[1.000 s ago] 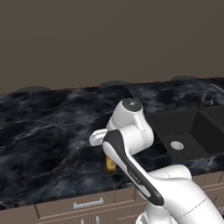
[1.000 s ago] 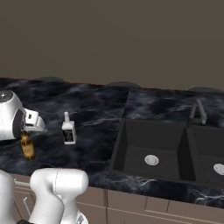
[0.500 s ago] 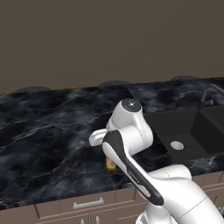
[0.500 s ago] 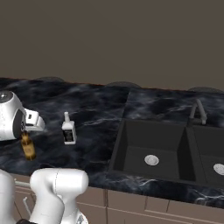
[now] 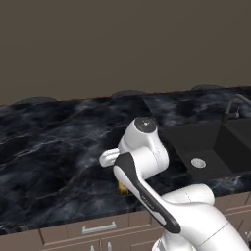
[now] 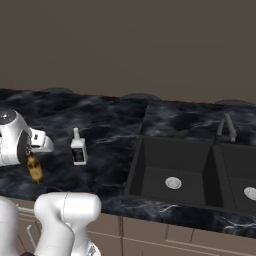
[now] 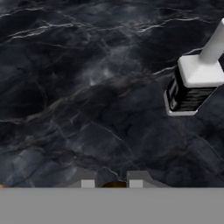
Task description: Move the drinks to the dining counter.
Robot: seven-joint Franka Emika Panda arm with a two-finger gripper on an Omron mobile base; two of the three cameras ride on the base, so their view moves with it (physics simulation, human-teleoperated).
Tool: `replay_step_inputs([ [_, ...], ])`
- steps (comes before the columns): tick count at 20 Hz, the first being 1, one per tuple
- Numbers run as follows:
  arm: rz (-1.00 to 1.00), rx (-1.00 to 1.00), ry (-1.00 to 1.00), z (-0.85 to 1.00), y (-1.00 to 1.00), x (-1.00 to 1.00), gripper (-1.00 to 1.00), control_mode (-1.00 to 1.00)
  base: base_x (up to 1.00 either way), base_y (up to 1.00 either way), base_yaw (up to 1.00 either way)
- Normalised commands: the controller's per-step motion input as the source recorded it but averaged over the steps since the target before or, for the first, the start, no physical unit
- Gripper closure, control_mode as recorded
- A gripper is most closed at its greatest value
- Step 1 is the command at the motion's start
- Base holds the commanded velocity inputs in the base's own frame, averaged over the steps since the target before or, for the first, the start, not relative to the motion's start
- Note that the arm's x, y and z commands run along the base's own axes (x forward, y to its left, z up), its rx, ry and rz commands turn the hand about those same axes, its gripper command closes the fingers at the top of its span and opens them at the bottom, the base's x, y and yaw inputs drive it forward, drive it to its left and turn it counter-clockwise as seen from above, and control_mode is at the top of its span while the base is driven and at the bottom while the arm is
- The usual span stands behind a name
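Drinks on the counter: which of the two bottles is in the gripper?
The slim amber beer bottle, hanging under the shut gripper at its neck. The squat white bottle with the black label stands free on the dining counter beside it.

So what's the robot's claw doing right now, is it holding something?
Gripper: shut on the amber beer bottle, held by its neck just above the dining counter.

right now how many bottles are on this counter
2. The white bottle stands upright on the marble counter, left of the sink. The amber bottle is further left, near the front edge, its neck shut in the gripper. None seem hidden.
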Motion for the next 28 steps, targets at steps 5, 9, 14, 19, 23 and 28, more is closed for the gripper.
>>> replay_step_inputs([
  [5, 0.00, 0.00, 0.00, -0.24, 0.00, 0.06, 1.00, -1.00, 0.00, 0.00, 0.00],
  [9, 0.00, 0.00, 0.00, -0.23, 0.00, 0.09, 1.00, -1.00, 0.00, 0.00, 0.00],
  [14, 0.00, 0.00, -0.05, -0.21, 0.00, 0.11, 1.00, -1.00, 0.00, 0.00, 0.00],
  [19, 0.00, 0.00, -0.04, -0.20, 0.00, 0.14, 1.00, -1.00, 0.00, 0.00, 0.00],
  [23, 0.00, 0.00, -0.05, -0.28, 0.00, 0.11, 1.00, -1.00, 0.00, 0.00, 0.00],
  [28, 0.00, 0.00, -0.03, -0.20, 0.00, 0.10, 1.00, -1.00, 0.00, 0.00, 0.00],
])
